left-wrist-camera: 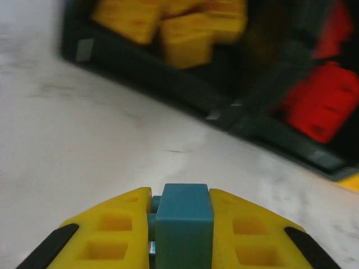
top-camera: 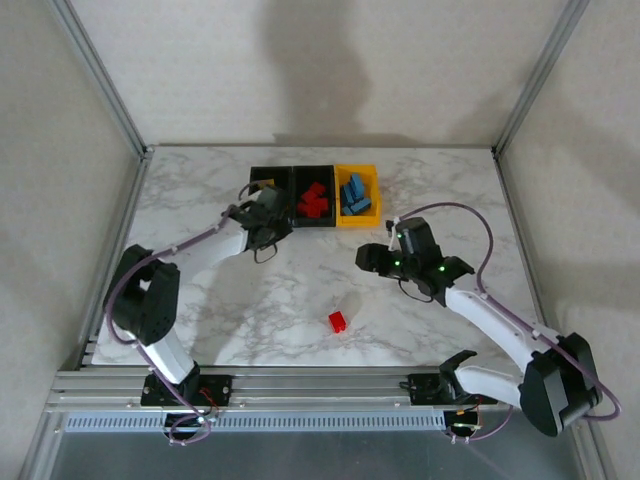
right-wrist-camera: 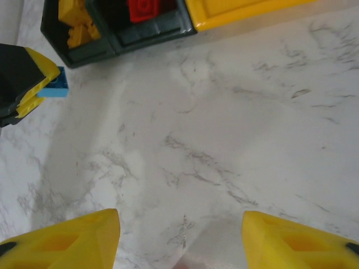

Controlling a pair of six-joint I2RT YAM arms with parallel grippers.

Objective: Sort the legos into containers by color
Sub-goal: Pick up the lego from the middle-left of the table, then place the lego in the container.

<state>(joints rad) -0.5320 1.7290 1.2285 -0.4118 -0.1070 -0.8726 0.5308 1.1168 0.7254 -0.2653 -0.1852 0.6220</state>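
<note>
Red lego (top-camera: 338,321): one loose | blue lego (left-wrist-camera: 184,224): one, left jaws gripping | right jaws open

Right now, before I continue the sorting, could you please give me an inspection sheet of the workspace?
Surface: marble table, no spills seen.
Job's things: left black bin holds yellow bricks; middle black bin holds red bricks; yellow bin holds blue bricks; loose red brick lies on the table.
Clutter: nothing seen.
Grippers: left gripper is shut on a blue brick near the left black bin; right gripper is open over bare table.
Cables: left cable and right cable run along the arms.
Surroundings: metal frame post, pale wall.
</note>
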